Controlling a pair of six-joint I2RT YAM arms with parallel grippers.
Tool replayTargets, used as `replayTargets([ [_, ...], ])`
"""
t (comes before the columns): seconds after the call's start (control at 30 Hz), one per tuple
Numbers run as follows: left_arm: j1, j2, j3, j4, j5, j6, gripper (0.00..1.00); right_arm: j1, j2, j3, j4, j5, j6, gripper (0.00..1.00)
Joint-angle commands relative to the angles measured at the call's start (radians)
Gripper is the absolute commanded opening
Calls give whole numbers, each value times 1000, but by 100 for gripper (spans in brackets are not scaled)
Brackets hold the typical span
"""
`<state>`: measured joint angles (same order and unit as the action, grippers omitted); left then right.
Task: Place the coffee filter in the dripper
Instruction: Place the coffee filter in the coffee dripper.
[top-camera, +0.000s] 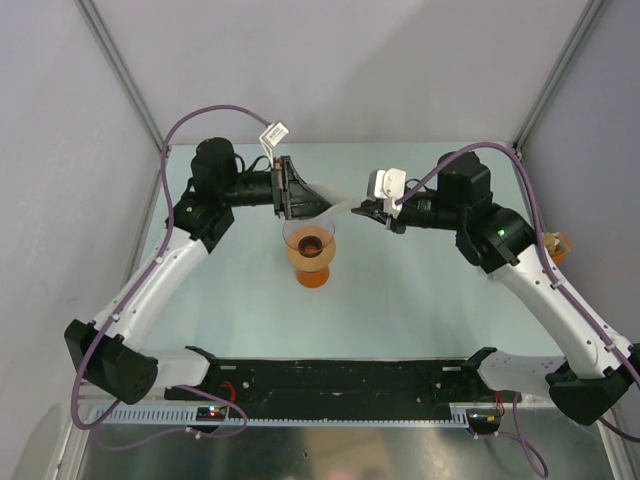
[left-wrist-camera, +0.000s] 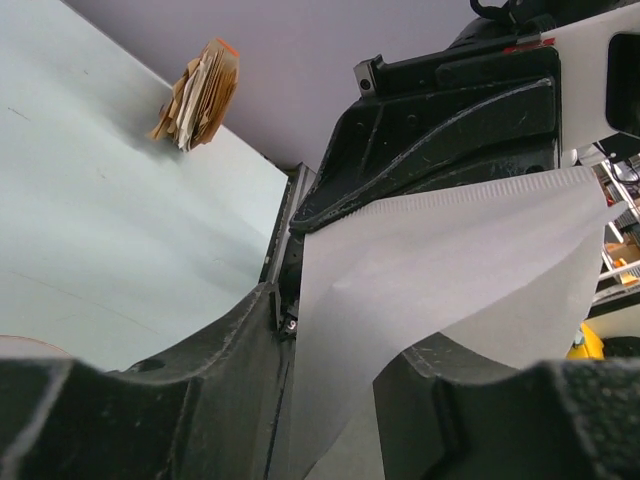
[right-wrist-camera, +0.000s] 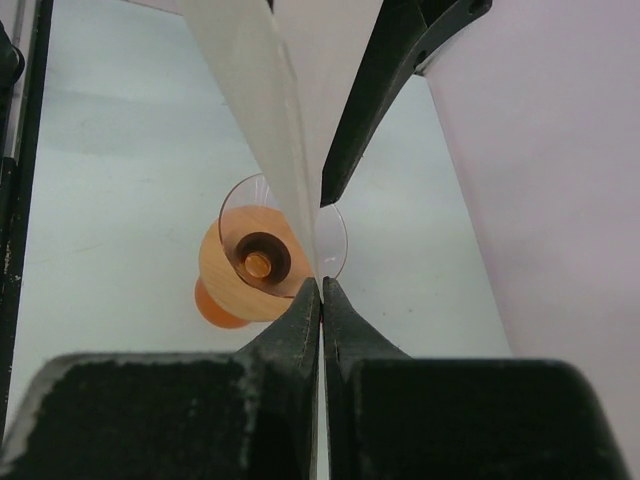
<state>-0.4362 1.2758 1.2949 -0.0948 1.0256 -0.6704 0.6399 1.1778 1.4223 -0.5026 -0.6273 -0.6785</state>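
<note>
Pale green table underneath. Left gripper with jaws parted, loose about one edge of the coffee filter. Right gripper pinched tight on the opposite edge. White paper stretched in mid-air above the dripper, upright on the table.

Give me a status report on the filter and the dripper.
Right gripper shut on filter. Left gripper open, paper between its fingers. Filter over dripper, not yet in. Nothing between them.
</note>
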Motion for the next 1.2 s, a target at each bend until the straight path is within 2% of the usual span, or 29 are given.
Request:
replayTargets([
  [0.0,-8,-31,-4,6,-9,27,47,7,-31,3,47,19,-17,0],
  [0.07,-9,-31,-5,7,-12,29,43,5,-34,0,51,14,-22,0],
  [0.27,-19,-37,14,7,-50,58,8,10,-23,-5,81,32,-11,0],
  [0.33,-19,-46,21,8,-91,71,2,11,-23,-5,91,58,6,11],
  [0.5,-23,-104,38,-15,-325,184,0,-59,-62,-7,73,114,167,69],
  [0.57,-34,-118,58,-53,-448,284,0,-91,-81,-9,76,159,284,79],
  [0.63,-61,-126,75,-88,-585,416,0,-108,-92,0,77,251,418,82],
  [0.7,-117,-127,87,-116,-738,590,0,-132,-85,40,40,266,508,84],
  [0.77,-176,-119,92,-126,-891,752,0,-162,-68,97,-5,228,592,87],
  [0.87,-235,-91,109,-124,-1076,911,0,-205,-39,177,-54,136,689,97],
  [1.03,-274,-62,127,-96,-1191,1015,0,-218,-88,129,45,155,718,99],
  [1.17,-319,-50,127,-70,-1243,1074,0,-144,-67,142,66,350,705,100],
])
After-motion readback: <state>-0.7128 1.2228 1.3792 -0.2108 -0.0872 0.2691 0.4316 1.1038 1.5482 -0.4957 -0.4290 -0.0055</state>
